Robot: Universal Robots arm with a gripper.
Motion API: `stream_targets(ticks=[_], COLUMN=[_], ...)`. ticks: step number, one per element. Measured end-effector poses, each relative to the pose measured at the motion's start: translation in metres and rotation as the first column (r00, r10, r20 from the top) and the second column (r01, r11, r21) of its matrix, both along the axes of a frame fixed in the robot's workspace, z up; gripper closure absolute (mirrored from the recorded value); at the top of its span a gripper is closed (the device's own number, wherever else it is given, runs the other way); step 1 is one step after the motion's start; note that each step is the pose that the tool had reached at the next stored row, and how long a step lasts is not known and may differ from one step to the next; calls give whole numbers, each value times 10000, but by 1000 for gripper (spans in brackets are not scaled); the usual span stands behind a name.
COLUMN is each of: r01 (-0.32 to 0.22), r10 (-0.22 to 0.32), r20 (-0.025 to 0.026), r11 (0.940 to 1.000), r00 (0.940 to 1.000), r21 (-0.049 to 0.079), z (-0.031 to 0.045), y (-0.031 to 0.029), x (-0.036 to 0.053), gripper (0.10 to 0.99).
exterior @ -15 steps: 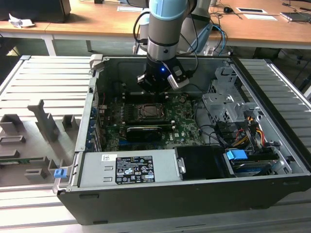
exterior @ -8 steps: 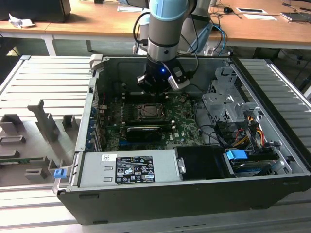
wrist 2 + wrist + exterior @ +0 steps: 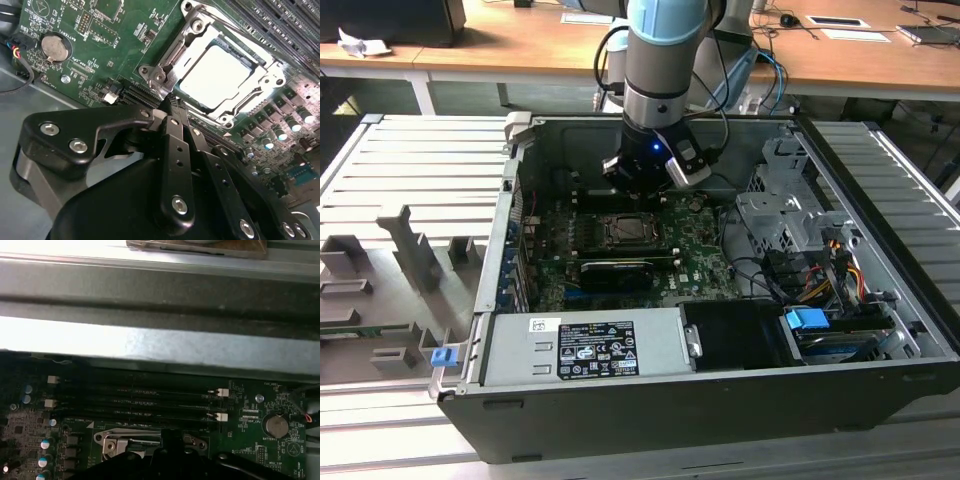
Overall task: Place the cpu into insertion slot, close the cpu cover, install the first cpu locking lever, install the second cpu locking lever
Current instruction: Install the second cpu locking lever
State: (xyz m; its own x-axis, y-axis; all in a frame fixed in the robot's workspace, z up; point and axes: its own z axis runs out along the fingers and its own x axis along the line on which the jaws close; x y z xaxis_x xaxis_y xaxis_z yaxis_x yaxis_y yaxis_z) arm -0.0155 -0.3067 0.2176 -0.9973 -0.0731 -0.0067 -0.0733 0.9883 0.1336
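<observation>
CPU, pale square chip [image 3: 216, 74], sits in the silver-rimmed insertion slot [image 3: 165, 55] under the metal cover frame [image 3: 265, 65]. Black gripper [image 3: 172, 102] is clenched, empty, beside the socket. Risk: fingertips scraping the frame.

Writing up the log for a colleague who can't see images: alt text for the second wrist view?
The gripper, fingers together and holding nothing, points at a corner of the cover, which lies closed over the pale cpu on the green motherboard. A round coin battery sits farther off on the board.
</observation>
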Motion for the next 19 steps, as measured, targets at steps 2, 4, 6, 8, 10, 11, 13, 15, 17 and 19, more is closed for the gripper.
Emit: stream_targets(ticks=[2, 4, 6, 8, 10, 11, 13, 15, 17, 19], r01=[0, 0, 0, -1, 0, 1, 0, 0, -2, -1], r10=[0, 0, 0, 1, 0, -1, 0, 0, 2, 1], r20=[0, 0, 0, 0, 0, -1, 0, 0, 0, 0], r11=[10000, 10000, 10000, 10000, 10000, 10000, 10000, 10000, 10000, 10000], r00=[10000, 10000, 10000, 10000, 10000, 10000, 10000, 10000, 10000, 10000], r21=[0, 0, 0, 0, 0, -2, 0, 0, 1, 0], z=[0, 0, 0, 0, 1, 9, 46, 101, 142, 142], y=[-27, -44, -63, -75, -88, -91, -91, -92, -103, -145], x=[0, 0, 0, 0, 0, 0, 0, 0, 0, 0], gripper=[980, 980, 980, 980, 980, 980, 980, 980, 980, 980])
